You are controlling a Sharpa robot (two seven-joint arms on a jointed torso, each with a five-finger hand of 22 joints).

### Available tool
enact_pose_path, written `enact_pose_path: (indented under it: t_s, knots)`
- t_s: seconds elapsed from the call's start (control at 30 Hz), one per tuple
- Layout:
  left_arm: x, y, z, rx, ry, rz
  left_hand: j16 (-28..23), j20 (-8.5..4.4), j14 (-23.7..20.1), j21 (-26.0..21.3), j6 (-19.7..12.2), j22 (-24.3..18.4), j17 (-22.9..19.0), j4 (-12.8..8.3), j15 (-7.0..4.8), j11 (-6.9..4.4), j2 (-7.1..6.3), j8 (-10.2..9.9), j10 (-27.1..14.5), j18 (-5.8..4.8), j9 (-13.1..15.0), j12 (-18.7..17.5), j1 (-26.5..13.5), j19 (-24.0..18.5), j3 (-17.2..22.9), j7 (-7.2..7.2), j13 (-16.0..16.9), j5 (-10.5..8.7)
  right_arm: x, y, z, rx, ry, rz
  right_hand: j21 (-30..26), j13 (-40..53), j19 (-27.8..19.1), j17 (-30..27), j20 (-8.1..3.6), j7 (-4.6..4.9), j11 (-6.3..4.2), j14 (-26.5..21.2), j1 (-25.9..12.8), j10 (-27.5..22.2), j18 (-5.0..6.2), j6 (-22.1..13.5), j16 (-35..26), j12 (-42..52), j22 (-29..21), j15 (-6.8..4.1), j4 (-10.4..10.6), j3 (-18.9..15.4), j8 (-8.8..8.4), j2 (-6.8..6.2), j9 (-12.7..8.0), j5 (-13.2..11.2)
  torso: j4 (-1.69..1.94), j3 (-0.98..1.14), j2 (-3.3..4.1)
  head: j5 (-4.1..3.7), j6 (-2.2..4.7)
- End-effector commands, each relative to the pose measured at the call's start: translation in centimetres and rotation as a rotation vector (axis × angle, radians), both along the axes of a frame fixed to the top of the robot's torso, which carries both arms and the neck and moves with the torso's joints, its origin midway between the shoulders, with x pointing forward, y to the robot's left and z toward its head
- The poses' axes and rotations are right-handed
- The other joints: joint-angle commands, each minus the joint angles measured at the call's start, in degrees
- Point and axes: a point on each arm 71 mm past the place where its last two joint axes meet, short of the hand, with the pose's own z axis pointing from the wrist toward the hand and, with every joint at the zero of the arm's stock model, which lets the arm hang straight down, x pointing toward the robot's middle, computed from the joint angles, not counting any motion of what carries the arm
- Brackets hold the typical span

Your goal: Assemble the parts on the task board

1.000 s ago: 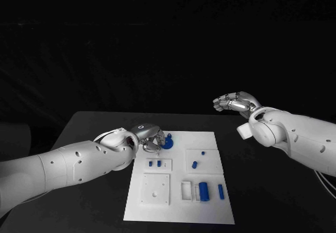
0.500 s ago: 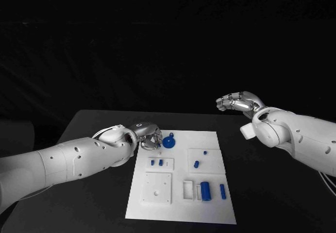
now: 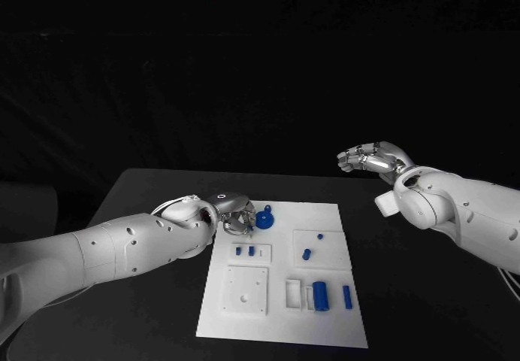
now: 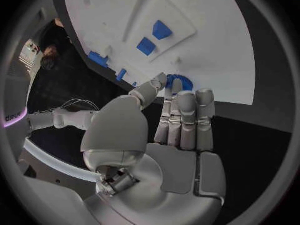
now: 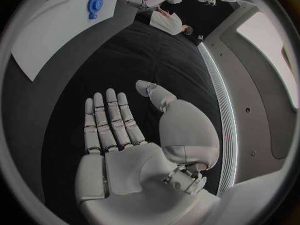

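The white task board (image 3: 284, 316) lies mid-table. A blue gear (image 3: 264, 220) sits at its far left corner, also seen as the blue gear (image 4: 179, 80) and the gear (image 5: 95, 5). My left hand (image 3: 228, 211) is right beside it, fingers curled toward the thumb, fingertips (image 4: 187, 96) at the gear's edge; I cannot tell if they touch it. Two small blue pieces (image 3: 246, 250) lie just nearer on the board. My right hand (image 3: 370, 158) hangs raised beyond the board's far right, palm open (image 5: 119, 135), holding nothing.
On the board lie small blue pieces (image 3: 306, 254), a blue cylinder (image 3: 320, 295), a thin blue bar (image 3: 347, 296), and a white square block (image 3: 245, 289). Bare black table (image 3: 422, 301) flanks the board on both sides.
The whole picture has shifted slightly, so the camera moved. My left hand stays by the gear and my right hand stays raised; no part has visibly moved.
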Motion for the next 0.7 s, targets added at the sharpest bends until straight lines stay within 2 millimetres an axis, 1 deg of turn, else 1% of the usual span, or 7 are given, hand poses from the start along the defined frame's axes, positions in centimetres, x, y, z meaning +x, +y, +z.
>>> enact_pose_path:
  t_s: [0.03, 0.3, 0.7]
  knots:
    - [-0.06, -0.15, -0.14, 0.002, 0.018, -0.011, -0.04, -0.72, 0.11, -0.32, -0.06, 0.18, -0.07, -0.01, -0.06, 0.21, 0.43, -0.16, 0.20, 4.41, -0.02, -0.36, 0.13, 0.03, 0.25, 0.28, 0.00, 0.25, -0.05, 0.12, 0.04, -0.002, -0.006, 0.015, -0.26, -0.10, 0.29, -0.06, -0.01, 0.19, -0.01, -0.27, -0.14, 0.43, -0.62, 0.31, 0.30, -0.24, 0.08, -0.05, 0.18, -0.07, 0.25, -0.01, -0.08, 0.17, -0.01, 0.04, 0.03, -0.04, -0.17]
    - [-0.03, -0.03, -0.35, 0.006, 0.022, -0.014, 0.01, -0.74, 0.08, -0.31, -0.06, 0.22, -0.05, -0.14, -0.07, 0.21, 0.52, -0.20, 0.24, 4.42, -0.03, -0.43, 0.35, 0.01, 0.38, 0.29, -0.01, 0.27, -0.04, 0.20, 0.04, -0.001, -0.006, 0.018, -0.31, -0.10, 0.29, -0.09, 0.00, 0.21, 0.00, -0.29, -0.16, 0.41, -0.63, 0.29, 0.30, -0.25, 0.11, -0.04, 0.18, -0.09, 0.24, -0.02, -0.09, 0.17, 0.01, 0.04, 0.02, -0.01, -0.31]
    - [-0.08, 0.20, -0.77, 0.014, 0.034, -0.012, 0.03, -0.74, 0.05, -0.31, -0.04, 0.24, -0.04, -0.19, -0.07, 0.20, 0.57, -0.22, 0.28, 4.41, -0.02, -0.47, 0.46, 0.01, 0.43, 0.30, -0.01, 0.27, 0.00, 0.14, 0.03, -0.002, -0.006, 0.014, -0.38, -0.10, 0.30, -0.14, 0.00, 0.22, 0.01, -0.31, -0.16, 0.41, -0.63, 0.28, 0.33, -0.26, 0.15, -0.03, 0.20, -0.09, 0.24, 0.02, -0.11, 0.17, -0.07, 0.05, 0.05, 0.03, -0.38]
